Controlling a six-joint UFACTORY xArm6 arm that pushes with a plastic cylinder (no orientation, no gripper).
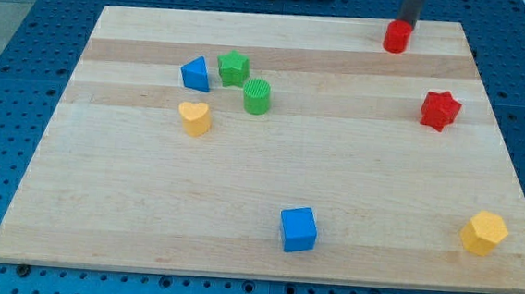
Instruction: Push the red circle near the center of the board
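Camera view shows our red circle (396,36) sitting right at the far edge of the worktop (269,180), close to the far right corner, a long way from the middle of the board. Our rod comes down from the view's top just behind it, and my tip (406,23) appears to touch the circle's far side, slightly toward the right; we cannot tell for certain whether there is contact or a hair of gap.

What worries us is the offset. If we push from a point right of the circle's middle, it may roll off the tip and slip sideways along the far edge instead of heading for the center. A round block turns easily, so we judge a small error in line could grow as the push goes on. A path that drifts right would bring it against the red star (440,110) near the right edge and knock that block out of place. The green cylinder (257,97), green star (234,67), blue triangle (194,73) and yellow heart (194,117) cluster left of center, so overshooting could disturb them.

As for a hand, we have none: nothing opens, closes or grips, and the rod holds nothing.
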